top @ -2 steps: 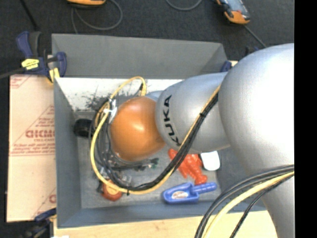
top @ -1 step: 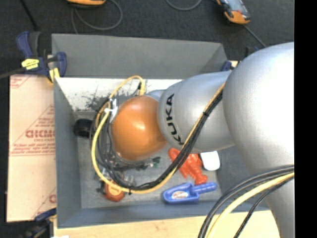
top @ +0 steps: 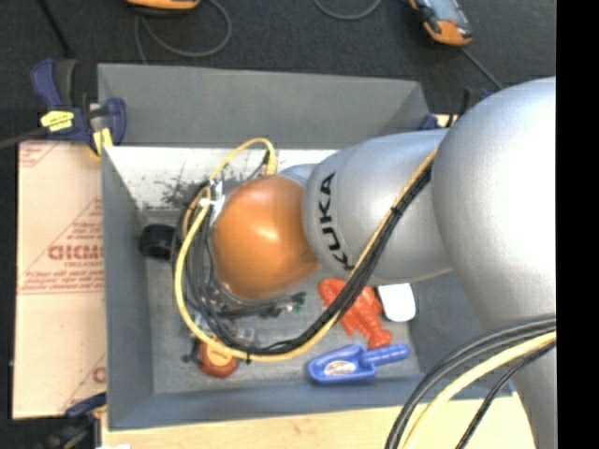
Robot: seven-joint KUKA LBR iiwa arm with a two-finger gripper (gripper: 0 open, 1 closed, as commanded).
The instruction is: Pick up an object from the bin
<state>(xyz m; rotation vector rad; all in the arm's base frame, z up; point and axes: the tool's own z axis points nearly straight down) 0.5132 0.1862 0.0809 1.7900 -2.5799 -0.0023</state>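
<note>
Bin [top: 262,110] holds orange toy [top: 363,318] beside KUKA-lettered arm [top: 393,213].

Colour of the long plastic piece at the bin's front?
The plastic piece is blue; shows best in the camera view.

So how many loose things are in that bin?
5 in view: a black round thing far left, a small orange piece at the front, a blue tool front right, an orange toy and a white block behind it. The arm may hide more.
</note>
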